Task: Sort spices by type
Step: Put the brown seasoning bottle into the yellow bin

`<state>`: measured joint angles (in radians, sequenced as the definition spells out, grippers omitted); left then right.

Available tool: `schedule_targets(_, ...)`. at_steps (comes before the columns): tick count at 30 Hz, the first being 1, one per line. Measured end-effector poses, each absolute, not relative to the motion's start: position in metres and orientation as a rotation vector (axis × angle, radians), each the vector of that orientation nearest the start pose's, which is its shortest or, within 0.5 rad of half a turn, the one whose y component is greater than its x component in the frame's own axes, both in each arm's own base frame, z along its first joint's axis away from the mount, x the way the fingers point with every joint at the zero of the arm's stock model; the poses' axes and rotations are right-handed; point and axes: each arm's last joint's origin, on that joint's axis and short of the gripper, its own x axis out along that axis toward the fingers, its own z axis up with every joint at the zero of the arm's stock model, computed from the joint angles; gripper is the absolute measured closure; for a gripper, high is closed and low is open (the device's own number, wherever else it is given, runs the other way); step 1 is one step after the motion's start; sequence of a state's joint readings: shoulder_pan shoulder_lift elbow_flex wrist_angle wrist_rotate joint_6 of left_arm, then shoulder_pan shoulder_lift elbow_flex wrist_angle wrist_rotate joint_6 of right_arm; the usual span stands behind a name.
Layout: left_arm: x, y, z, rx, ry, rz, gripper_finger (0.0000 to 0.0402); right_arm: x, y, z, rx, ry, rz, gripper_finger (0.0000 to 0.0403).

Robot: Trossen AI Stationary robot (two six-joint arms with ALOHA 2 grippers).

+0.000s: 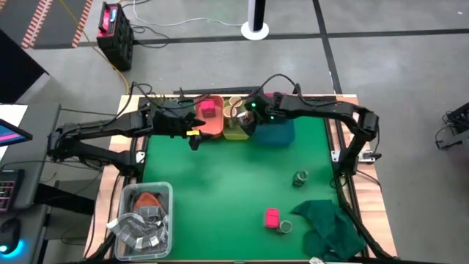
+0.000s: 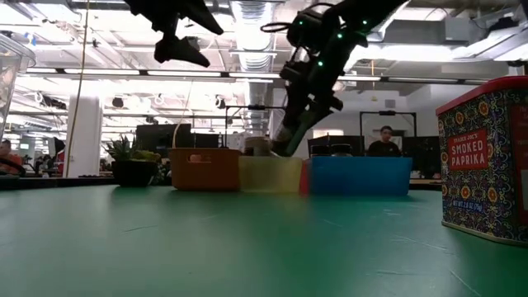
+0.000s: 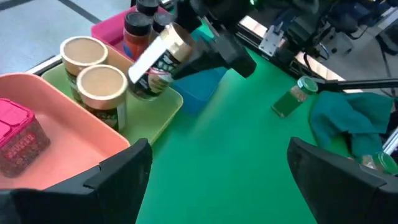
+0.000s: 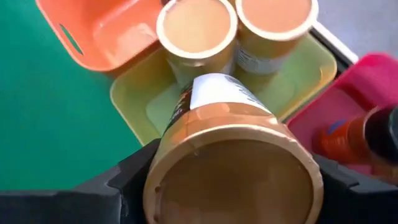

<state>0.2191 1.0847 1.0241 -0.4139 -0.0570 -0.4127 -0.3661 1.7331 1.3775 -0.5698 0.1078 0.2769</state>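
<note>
My right gripper [image 1: 248, 121] is opening around a round tan-topped jar [image 4: 230, 155] over the yellow-green bin [image 3: 163, 115], where two more tan-topped jars [image 3: 102, 84] stand upright. My left gripper [image 3: 217, 180] hovers open over the near edge of the orange bin [image 1: 212, 123], which holds a pink cube box [image 3: 18, 140]. Dark-capped jars [image 3: 137, 28] stand in the pink bin. A green-capped jar [image 1: 300, 178], another pink cube box [image 1: 272, 217] and a jar [image 1: 286, 227] rest on the mat. My right gripper is loosening from the jar's side wall [image 4: 186, 134] near its tan-topped end, one finger [image 4: 127, 177] on each side. It comes slanting down from above. The jar is tilted, lid up, with its lower end [image 3: 148, 87] inside the yellow-green bin; whether that end rests there I cannot tell.
A blue bin [image 1: 277, 132] sits right of the yellow-green one. The dark green cloth [image 1: 330, 227] lies crumpled at the mat's near right corner. A clear tub [image 1: 143, 220] of odds sits on the mat at the near left. The mat's middle is open green.
</note>
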Motion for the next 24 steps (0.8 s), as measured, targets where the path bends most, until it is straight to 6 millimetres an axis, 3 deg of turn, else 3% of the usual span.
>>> schedule_targets(3, 0.226, 0.048, 0.338, -0.444, 0.413, 0.35, 0.0045, 0.35, -0.142, 0.261, 0.358, 0.875, -0.565, 0.0091)
schedule_targets(19, 0.227, 0.045, 0.34, -0.571, 0.364, 0.398, 0.0045, 0.365, -0.147, 0.223, 0.331, 1.006, -0.477, 0.0088)
schedule_targets(24, 0.228, 0.047, 0.341, -0.59, 0.327, 0.435, 0.0045, 0.367, -0.149, 0.222, 0.339, 0.987, -0.465, 0.0062)
